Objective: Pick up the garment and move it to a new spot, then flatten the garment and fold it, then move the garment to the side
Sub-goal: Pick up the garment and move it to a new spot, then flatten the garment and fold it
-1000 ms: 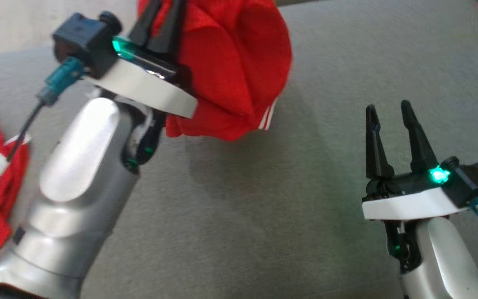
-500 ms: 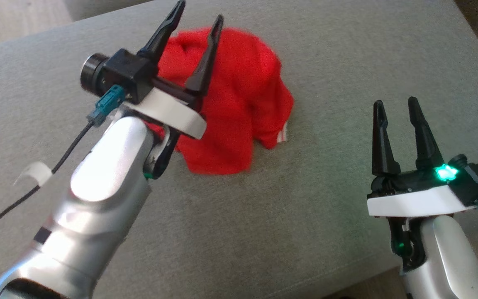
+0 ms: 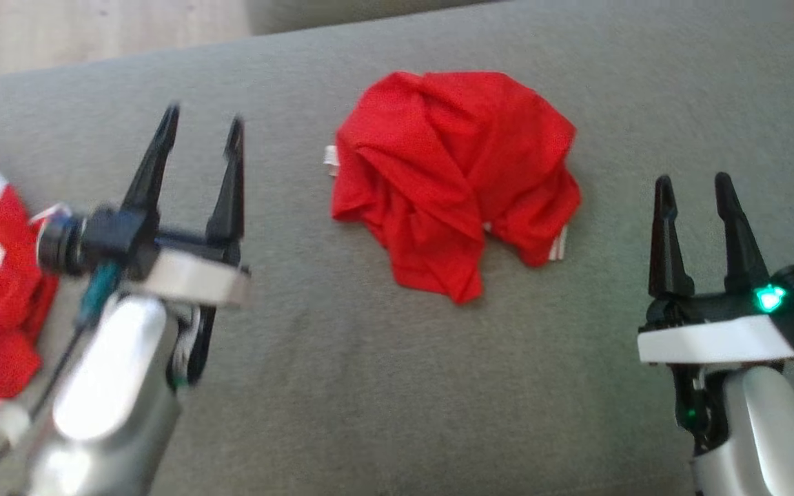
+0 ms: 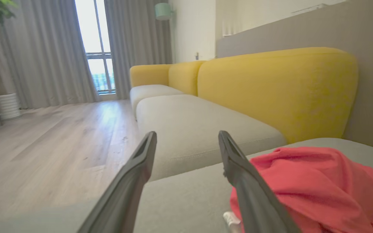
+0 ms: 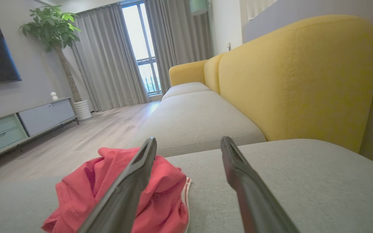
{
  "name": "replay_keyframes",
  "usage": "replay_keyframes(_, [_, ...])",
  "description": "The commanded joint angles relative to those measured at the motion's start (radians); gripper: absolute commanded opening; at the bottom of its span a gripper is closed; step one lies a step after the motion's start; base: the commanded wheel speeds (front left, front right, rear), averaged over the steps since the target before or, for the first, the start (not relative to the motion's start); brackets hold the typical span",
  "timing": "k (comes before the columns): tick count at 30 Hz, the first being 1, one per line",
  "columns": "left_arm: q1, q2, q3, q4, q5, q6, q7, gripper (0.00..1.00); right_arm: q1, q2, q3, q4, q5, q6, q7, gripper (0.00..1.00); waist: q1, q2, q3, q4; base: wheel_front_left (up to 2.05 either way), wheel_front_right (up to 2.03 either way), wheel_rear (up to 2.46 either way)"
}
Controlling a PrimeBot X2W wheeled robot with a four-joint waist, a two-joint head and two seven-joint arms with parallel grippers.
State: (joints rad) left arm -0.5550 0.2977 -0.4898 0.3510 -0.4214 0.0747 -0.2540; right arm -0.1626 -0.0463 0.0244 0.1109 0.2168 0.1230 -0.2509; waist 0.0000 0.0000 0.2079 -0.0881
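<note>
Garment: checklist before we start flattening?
1. Garment lying on the cushion, free of both end effectors: ok.
2. Left end effector open, empty: ok.
3. Right end effector open, empty: ok.
4. Garment flat: not ok, it is a crumpled heap.
5. Corners to grasp identifiable: cannot tell; white trim peeks out, the rest is bunched.
6. Striped cloth at the left apart from the garment: ok.

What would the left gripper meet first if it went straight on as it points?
Probably nothing nearby: the left gripper aims past the red garment, over the grey cushion; depth unclear.
</note>
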Motion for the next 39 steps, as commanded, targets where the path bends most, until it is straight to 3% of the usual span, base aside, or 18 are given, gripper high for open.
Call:
replay_keyframes(1, [0.026, 0.024, 0.062, -0.057, 0.006, 0.015, -0.007, 1.0, 0.008, -0.004, 0.013, -0.028, -0.012, 0.008, -0.011, 1.0, 0.0, 0.0, -0.036, 0.052, 0.0, 0.0, 0.0])
replay_keyframes(9, [0.277, -0.042, 0.158, -0.2, 0.07, 0.032, -0.008, 1.0, 0.057, -0.004, -0.019, -0.009, -0.031, 0.008, -0.011, 1.0, 0.0, 0.0, -0.077, 0.115, 0.0, 0.0, 0.0])
replay_keyframes(17, [0.391, -0.137, 0.245, -0.248, 0.121, -0.002, -0.008, 1.0, 0.073, -0.004, -0.011, 0.017, -0.023, 0.008, -0.011, 1.0, 0.0, 0.0, -0.095, 0.11, 0.0, 0.0, 0.0])
replay_keyframes(27, [0.396, -0.184, 0.302, -0.238, 0.198, -0.068, -0.008, 1.0, 0.068, -0.004, -0.001, 0.045, -0.028, 0.008, -0.011, 1.0, 0.0, 0.0, -0.085, 0.116, 0.0, 0.0, 0.0])
replay_keyframes(33, [0.385, -0.198, 0.311, -0.223, 0.222, -0.093, -0.008, 1.0, 0.016, -0.004, -0.019, 0.146, -0.041, 0.008, -0.011, 1.0, 0.0, 0.0, -0.053, 0.142, 0.0, 0.0, 0.0])
replay_keyframes(39, [0.373, -0.215, 0.32, -0.204, 0.235, -0.114, -0.008, 1.0, -0.077, -0.004, -0.036, 0.365, -0.058, 0.008, -0.011, 1.0, 0.0, 0.0, -0.026, 0.181, 0.0, 0.0, 0.0])
